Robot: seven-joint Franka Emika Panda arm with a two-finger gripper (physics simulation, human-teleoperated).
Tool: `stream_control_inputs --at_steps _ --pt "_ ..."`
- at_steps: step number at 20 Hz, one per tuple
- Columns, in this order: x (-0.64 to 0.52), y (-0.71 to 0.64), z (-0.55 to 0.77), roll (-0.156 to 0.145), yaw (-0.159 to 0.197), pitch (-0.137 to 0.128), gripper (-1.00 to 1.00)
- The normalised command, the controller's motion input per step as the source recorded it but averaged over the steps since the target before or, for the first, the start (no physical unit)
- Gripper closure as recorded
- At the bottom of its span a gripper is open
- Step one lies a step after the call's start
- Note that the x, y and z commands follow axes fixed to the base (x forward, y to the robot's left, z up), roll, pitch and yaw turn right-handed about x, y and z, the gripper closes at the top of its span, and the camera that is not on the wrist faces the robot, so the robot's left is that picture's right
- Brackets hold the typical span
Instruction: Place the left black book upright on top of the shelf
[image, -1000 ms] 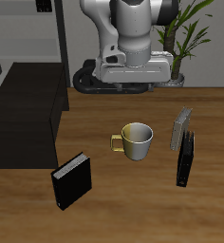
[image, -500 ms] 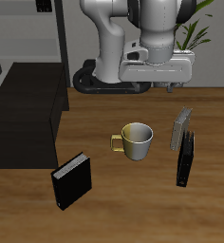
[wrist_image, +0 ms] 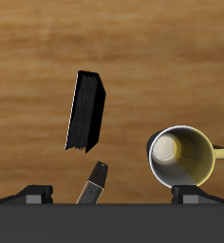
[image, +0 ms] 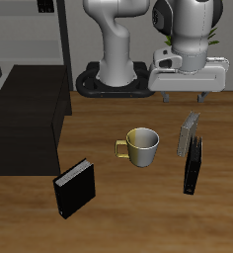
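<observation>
Gripper (image: 189, 95) hangs high over the table (image: 109, 212), above the books, at abt 1 o'clock from the mug (image: 142, 146). Fingers spread wide apart, nothing between them, so released; in the wrist view only the two finger tips (wrist_image: 34, 194) show, far apart.

Left black book (image: 192, 164) stands on the table at 3 o'clock of the mug, near but apart, slim and long. Wrist cam shows it too (wrist_image: 85, 110), upright on the wood. Speckled grey book (image: 189, 132) sits just behind it, at the mug's 2 o'clock; whether they touch, can't tell. Other black book (image: 74, 189) stands w/ white edge at 7 o'clock of the mug, well apart. Shelf (image: 28, 117) at the mug's 9 o'clock, top bare, well apart from the left black book.
</observation>
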Motion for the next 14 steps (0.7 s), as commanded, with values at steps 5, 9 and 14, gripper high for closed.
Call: stream_control_inputs --at_steps 5,9,14 --pt "0.21 0.21 -0.10 0.012 0.017 -0.030 -1.00" --pt "0.26 0.07 -0.20 -0.027 -0.010 -0.002 -1.00" --pt "0.16 0.07 -0.19 -0.006 0.006 -0.021 -1.00"
